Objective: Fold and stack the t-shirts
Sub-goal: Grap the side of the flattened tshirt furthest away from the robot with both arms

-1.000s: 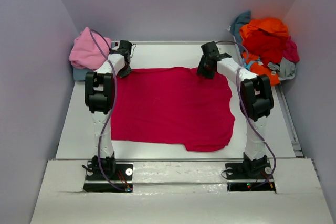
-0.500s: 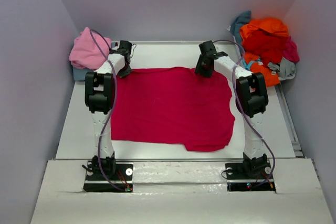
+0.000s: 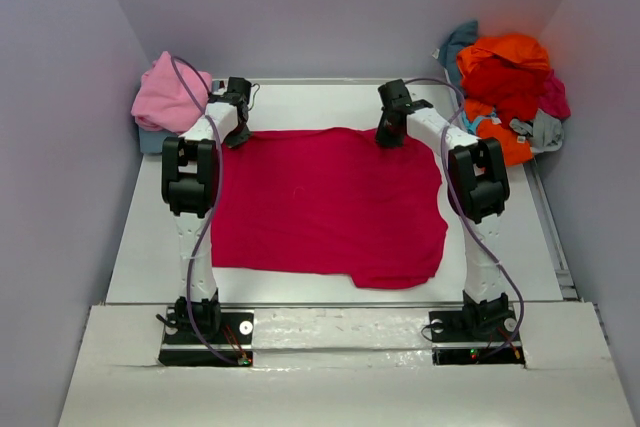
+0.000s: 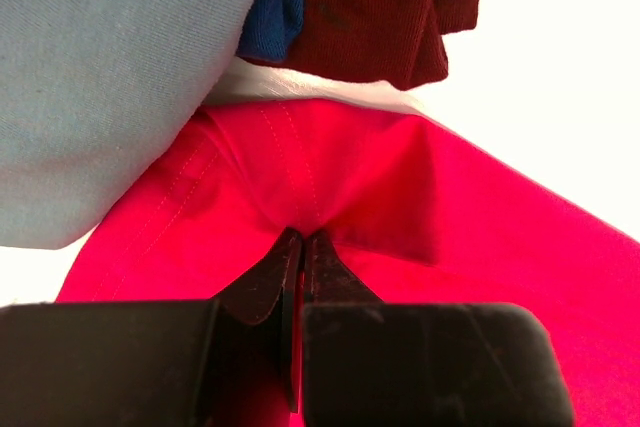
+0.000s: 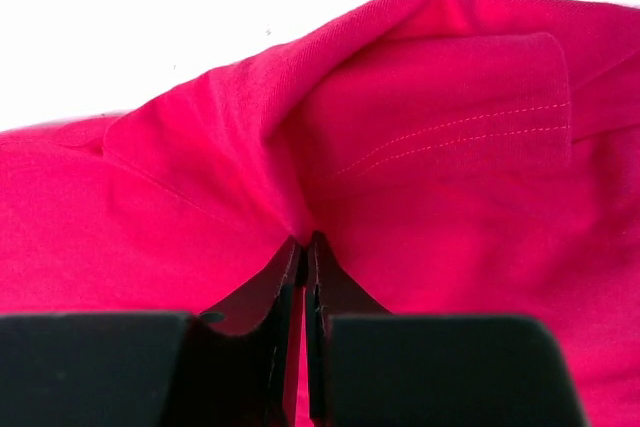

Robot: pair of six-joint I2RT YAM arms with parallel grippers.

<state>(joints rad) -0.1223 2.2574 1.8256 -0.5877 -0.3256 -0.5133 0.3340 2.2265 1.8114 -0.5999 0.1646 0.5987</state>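
Magenta-red t-shirt (image 3: pixel 330 207) lies spread flat in the middle of the table (image 3: pixel 330 97), between my two arms, with its far edge up by both wrists. Over the last second the right arm has slid slightly leftward along that far edge. The left arm has held its place, and the shirt's outline looks unchanged. The left gripper (image 4: pixel 303 247) has its fingers pressed together, with red cloth puckering to a ridge at the tips. The right gripper (image 5: pixel 305 252) is likewise clamped, and a fold of hem bunches above it. I judge both far corners pinched and the fold towards me not yet begun; the small shift looks like the right side taking up slack. In the overhead view the wrists cover the fingertips, so I cannot tell how many layers each pinch holds. Beside the left pinch sit grey-blue cloth (image 4: pixel 110 67) and maroon cloth (image 4: pixel 390 7), both cut off by the frame. At the far right the orange heap (image 3: pixel 505 72) is too tangled to count, and the pink bundle (image 3: pixel 170 92) sits at far left.
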